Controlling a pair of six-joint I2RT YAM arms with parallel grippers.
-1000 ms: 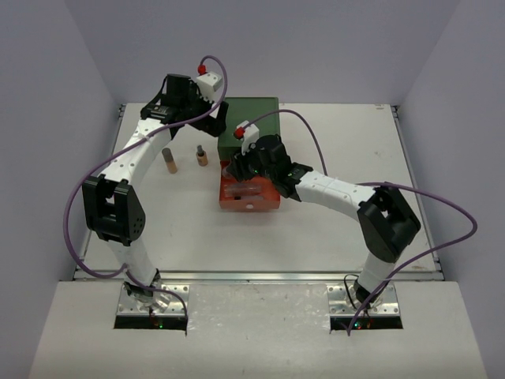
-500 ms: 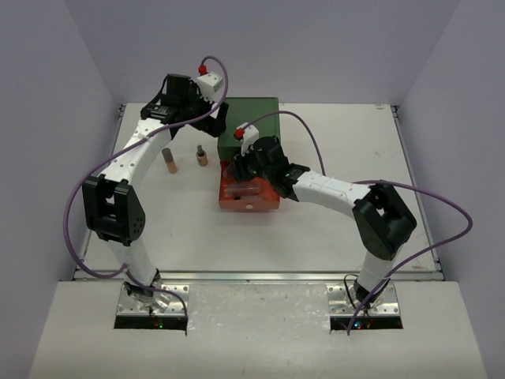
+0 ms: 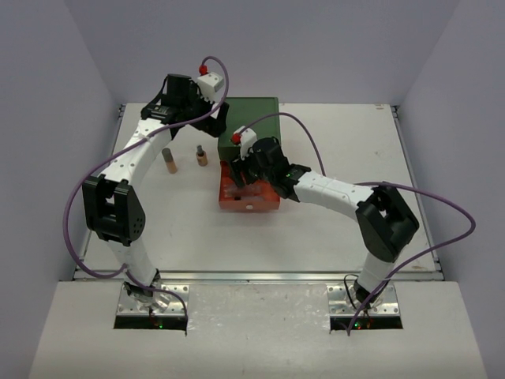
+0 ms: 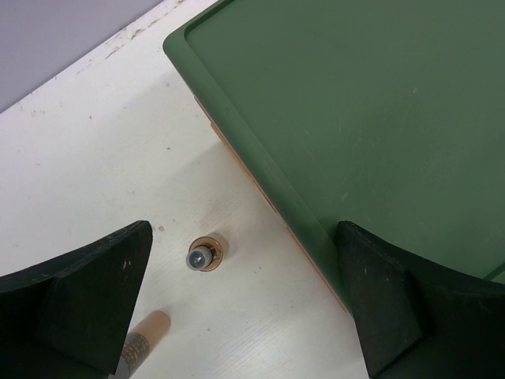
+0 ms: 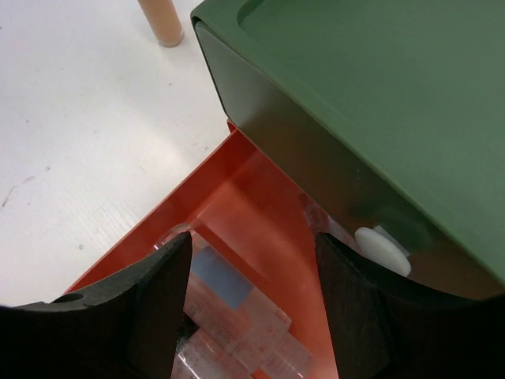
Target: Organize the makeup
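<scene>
My right gripper (image 3: 241, 177) (image 5: 252, 316) hangs open over the pulled-out orange drawer (image 3: 267, 204) (image 5: 158, 229). Clear bottles (image 5: 237, 320) lie in the drawer between its fingers, free of the right finger. On the table, left of the green box (image 3: 254, 115) (image 4: 379, 118) (image 5: 379, 95), stand a peach tube (image 3: 169, 162) (image 4: 146, 335) (image 5: 162, 20) and a small dark-capped bottle (image 3: 202, 156) (image 4: 205, 254). High over the box's left edge and the small bottle, my left gripper (image 3: 215, 120) (image 4: 245, 316) is wide open and empty.
The green box sits at the back middle of the white table (image 3: 339, 229). A white knob (image 5: 383, 251) shows under the green top beside the right finger. Grey walls close in the left, right and back sides.
My right gripper has opened wider over the orange drawer, and the clear bottle now lies loose in it. The left arm has not moved.
</scene>
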